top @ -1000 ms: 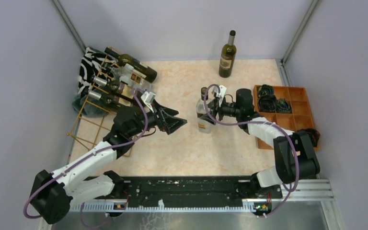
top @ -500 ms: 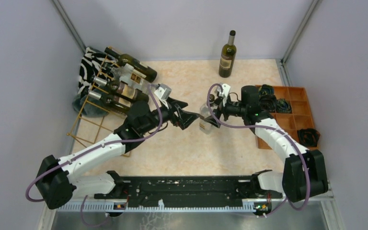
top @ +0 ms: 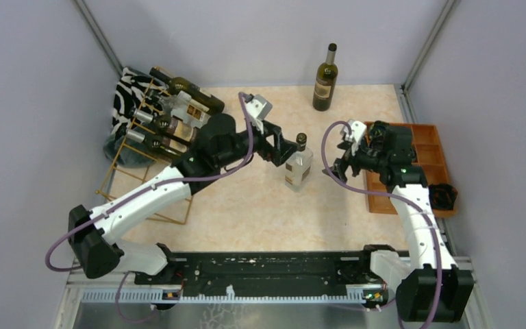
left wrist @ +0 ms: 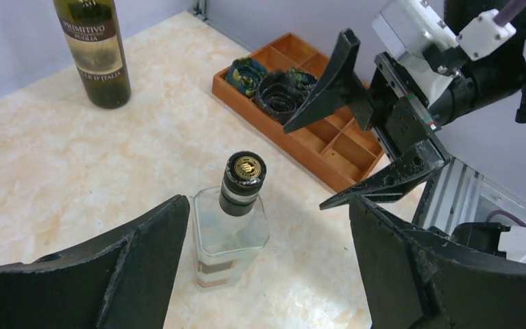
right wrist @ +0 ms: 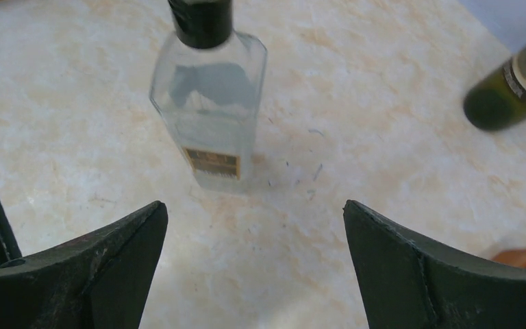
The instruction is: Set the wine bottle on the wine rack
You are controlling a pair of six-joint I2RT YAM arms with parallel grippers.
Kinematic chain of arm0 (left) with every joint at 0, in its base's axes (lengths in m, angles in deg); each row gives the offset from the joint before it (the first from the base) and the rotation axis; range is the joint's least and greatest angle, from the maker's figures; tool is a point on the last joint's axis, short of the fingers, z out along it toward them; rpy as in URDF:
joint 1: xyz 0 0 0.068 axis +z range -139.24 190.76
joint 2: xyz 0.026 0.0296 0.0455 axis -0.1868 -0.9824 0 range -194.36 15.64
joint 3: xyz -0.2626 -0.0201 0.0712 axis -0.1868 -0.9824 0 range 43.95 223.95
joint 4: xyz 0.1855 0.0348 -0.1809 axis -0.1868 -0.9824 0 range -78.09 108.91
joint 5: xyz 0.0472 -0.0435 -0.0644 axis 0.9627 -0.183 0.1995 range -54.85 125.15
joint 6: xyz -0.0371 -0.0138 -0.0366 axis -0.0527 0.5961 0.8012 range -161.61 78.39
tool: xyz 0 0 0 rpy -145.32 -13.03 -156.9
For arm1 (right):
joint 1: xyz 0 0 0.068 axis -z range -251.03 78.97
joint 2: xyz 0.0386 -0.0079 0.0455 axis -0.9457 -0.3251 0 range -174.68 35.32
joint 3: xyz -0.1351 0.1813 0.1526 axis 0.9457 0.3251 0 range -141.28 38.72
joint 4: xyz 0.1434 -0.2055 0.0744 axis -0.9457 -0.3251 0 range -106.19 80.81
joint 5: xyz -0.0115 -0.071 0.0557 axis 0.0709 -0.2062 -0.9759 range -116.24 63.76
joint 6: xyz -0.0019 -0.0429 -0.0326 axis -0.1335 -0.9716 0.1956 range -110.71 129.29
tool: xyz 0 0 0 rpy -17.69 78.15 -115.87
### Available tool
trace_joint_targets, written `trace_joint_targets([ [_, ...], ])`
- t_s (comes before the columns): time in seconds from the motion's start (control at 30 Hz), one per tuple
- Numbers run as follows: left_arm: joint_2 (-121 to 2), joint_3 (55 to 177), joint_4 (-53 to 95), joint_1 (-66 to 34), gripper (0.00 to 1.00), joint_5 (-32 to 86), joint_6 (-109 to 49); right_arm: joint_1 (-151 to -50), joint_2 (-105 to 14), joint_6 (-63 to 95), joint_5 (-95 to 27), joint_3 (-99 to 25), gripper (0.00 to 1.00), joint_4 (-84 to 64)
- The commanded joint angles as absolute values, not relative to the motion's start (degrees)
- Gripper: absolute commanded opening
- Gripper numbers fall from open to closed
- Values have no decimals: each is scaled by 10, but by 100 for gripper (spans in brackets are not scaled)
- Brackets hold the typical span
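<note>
The wine bottle, clear square glass with a black cap, stands upright mid-table. My left gripper is open with its jaws still short of the bottle. In the left wrist view the bottle sits close to the left finger, and a wide gap separates it from the right finger. My right gripper is open and empty, a short way right of the bottle. The gold wire wine rack stands at the far left and carries several bottles.
A dark green wine bottle stands upright at the back wall. An orange-brown wooden tray with dark rolled items lies at the right, under my right arm. A zebra-striped cloth lies behind the rack.
My right gripper let go of the clear bottle, opened and drew back to the right. My left arm swung right and brought its open jaws near the bottle.
</note>
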State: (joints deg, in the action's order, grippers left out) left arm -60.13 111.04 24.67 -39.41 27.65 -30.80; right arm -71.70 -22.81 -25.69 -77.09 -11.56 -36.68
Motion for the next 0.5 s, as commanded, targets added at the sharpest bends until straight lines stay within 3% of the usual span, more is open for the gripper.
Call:
trace_joint_targets([
  [0.0,-642,1202,96,-417,92,319,-322,-671,-195,-297,-778,-78,98,-391],
  [0.47,-818,1476,-137,-473,92,491,-360,-671,-193,-269,-646,-70,98,-354],
])
